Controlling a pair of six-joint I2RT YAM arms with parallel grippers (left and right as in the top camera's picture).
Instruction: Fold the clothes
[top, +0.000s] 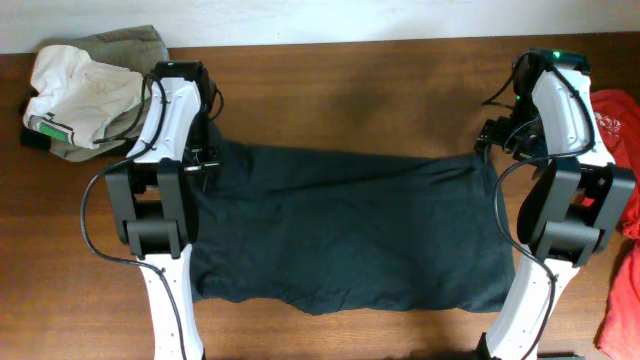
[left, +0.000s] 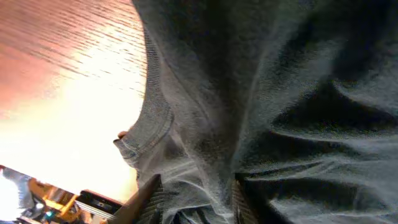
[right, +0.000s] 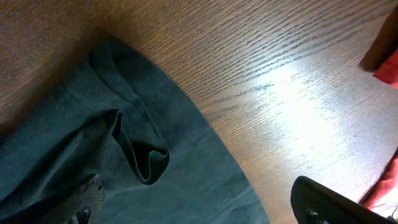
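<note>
The black shirt (top: 350, 230) lies spread flat across the middle of the table (top: 330, 80), with an arm at each far corner. I'd judge they are placed to lift that edge together for a fold. The left gripper (left: 196, 208) has cloth bunched between its narrowed fingers, wrinkles running into them. It seems loose, though the tips are cut off. The right gripper (right: 202, 208) gapes wide and holds nothing, one finger over the hem and the other over bare wood — detail the overhead view hides behind the arms. Only overhead shows the pale clothes pile (top: 90, 85) off left.
</note>
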